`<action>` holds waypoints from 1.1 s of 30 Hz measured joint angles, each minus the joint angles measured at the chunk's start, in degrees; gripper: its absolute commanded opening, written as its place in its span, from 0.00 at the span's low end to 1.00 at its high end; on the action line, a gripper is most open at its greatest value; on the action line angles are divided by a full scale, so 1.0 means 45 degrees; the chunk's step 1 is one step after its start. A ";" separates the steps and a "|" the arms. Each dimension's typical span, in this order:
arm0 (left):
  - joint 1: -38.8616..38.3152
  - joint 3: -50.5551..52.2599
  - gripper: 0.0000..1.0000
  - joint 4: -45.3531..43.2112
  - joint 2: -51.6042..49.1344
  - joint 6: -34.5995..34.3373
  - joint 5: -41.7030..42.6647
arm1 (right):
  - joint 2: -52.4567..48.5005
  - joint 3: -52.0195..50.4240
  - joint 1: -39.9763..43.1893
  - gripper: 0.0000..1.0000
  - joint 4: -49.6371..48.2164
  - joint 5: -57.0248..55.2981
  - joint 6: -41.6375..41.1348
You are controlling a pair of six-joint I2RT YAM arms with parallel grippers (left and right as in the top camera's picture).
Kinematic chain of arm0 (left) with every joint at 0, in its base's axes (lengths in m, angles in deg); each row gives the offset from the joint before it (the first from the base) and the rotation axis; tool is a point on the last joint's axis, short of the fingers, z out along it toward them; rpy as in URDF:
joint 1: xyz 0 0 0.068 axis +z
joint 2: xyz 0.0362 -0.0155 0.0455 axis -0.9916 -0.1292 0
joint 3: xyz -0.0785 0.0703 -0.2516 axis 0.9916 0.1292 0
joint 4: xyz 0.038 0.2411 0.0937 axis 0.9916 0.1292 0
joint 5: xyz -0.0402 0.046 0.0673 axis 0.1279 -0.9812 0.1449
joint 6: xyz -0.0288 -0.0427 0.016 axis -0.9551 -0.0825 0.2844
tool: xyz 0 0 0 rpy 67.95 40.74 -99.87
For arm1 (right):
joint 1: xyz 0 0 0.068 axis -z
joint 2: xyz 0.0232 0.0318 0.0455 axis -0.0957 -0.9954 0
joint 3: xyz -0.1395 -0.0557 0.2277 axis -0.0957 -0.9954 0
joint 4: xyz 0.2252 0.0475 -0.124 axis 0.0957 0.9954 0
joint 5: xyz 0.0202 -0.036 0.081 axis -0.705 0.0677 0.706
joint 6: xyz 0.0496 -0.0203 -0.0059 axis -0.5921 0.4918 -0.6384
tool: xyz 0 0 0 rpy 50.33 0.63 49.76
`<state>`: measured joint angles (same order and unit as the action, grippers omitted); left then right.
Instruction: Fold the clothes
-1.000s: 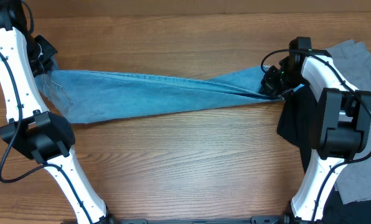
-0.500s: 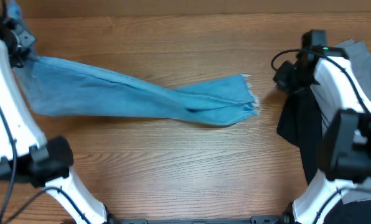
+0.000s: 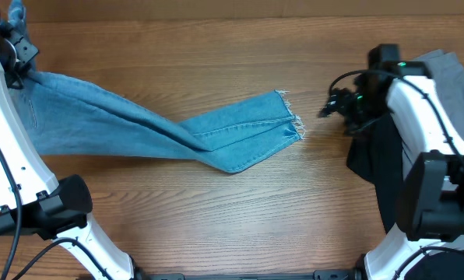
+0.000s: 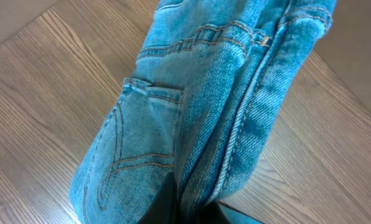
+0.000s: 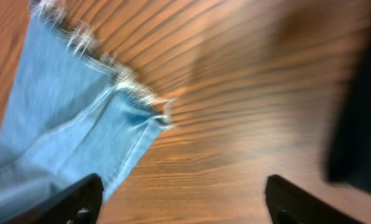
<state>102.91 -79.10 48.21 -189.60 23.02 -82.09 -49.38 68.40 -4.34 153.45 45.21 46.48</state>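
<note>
Left gripper (image 3: 19, 62): jaws together, clamped on waist end of jeans (image 3: 162, 128). Denim bunched between its fingers, back pocket (image 4: 136, 140) just ahead of them. Jeans trail away from that grip across table (image 3: 216, 218), leg end resting on wood.

Right gripper (image 5: 182, 186): jaws wide apart, nothing between, over bare wood. Frayed hems (image 3: 290, 124) near it, ahead-left of fingers, not touching. Black garment (image 3: 372, 159) just beside it on opposite side from hems. Grey garment (image 3: 450, 74) beyond, under right arm.

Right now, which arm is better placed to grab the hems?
Right: the right gripper is open, near the hems; the left gripper is shut on the jeans at the far end.
</note>
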 measured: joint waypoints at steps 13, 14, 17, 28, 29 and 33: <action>0.0005 0.0000 0.04 0.0160 -0.0034 0.0000 -0.0005 | -0.0738 -0.1103 -0.2914 0.98 -0.2686 0.0452 -0.3925; 0.0000 0.0000 0.04 0.0165 -0.0034 0.0000 -0.0005 | -0.0738 -0.1103 -0.2948 1.00 -0.2608 0.0311 -0.4274; 0.0005 0.0000 0.04 0.0175 -0.0034 0.0000 -0.0005 | -0.0743 -0.1112 -0.2953 1.00 -0.2249 -0.0092 -0.4935; 0.0000 0.0000 0.04 0.0189 -0.0034 0.0000 -0.0005 | -0.0981 -0.1137 -0.2953 0.90 -0.4027 -0.0398 -0.5926; 0.0000 0.0000 0.04 0.0189 -0.0034 0.0000 -0.0005 | -0.0986 -0.1137 -0.2953 0.88 -0.4133 -0.0398 -0.6003; 0.0000 0.0000 0.04 0.0204 -0.0034 0.0000 -0.0005 | -0.0986 -0.1146 -0.2958 0.75 -0.4726 -0.0277 -0.6178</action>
<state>102.91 -79.10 49.13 -189.75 23.02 -82.11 -53.81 63.24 -17.65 132.18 43.96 18.68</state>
